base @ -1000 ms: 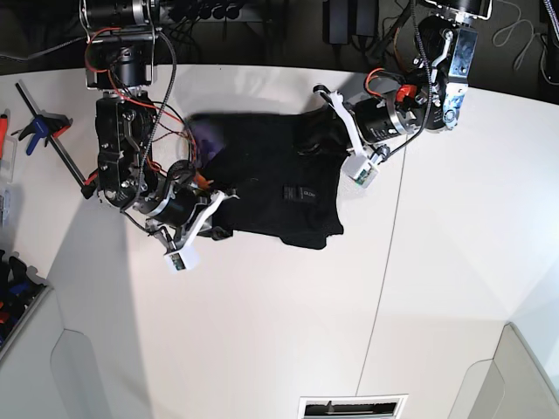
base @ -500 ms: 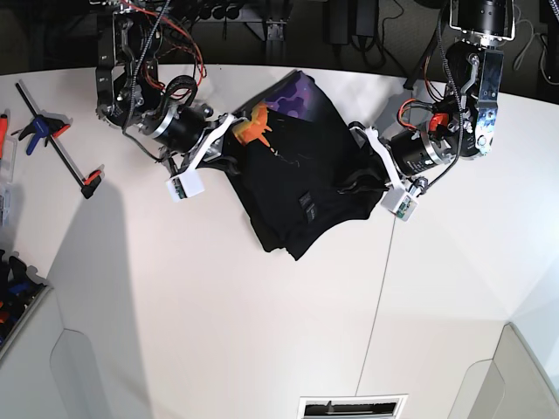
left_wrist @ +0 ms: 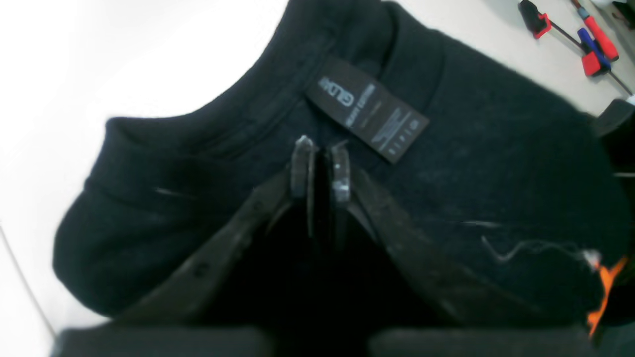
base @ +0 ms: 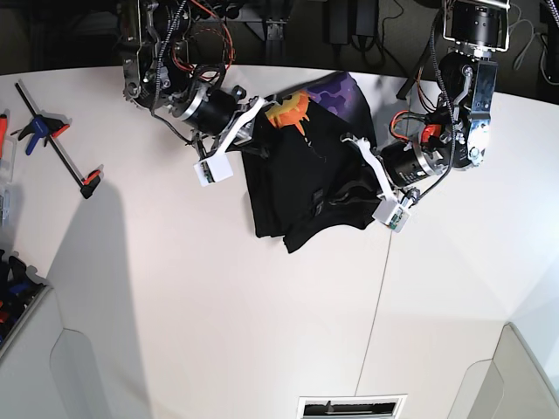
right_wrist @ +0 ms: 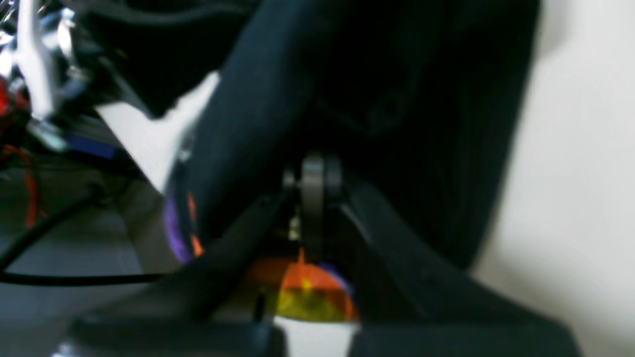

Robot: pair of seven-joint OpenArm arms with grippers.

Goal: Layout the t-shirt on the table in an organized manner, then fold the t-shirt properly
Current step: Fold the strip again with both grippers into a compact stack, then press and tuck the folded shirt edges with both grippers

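Shirt [base: 301, 175]: black, bunched and crumpled, seen toward the far middle of the surface [base: 218, 314], strung between the two arms; its lower folds hang down toward the near side.
Print [base: 293, 109]: orange and purple, shown at the shirt's far edge; it is also glimpsed below the right fingers in the right wrist view.
Collar [left_wrist: 278, 106]: seen in the left wrist view, with a dark label [left_wrist: 366, 109] sewn inside it.
Left fingers [left_wrist: 321, 163]: drawn nearly together and clamped on shirt cloth just below the label.
Right fingers [right_wrist: 312, 183]: pressed together, with shirt cloth pinched between them near the print.
Clamp [base: 54, 144]: a long bar clamp is laid on the surface at the left of the base view, well apart from the shirt.
Seam [base: 377, 297]: a thin dark line is run across the surface below the left arm.
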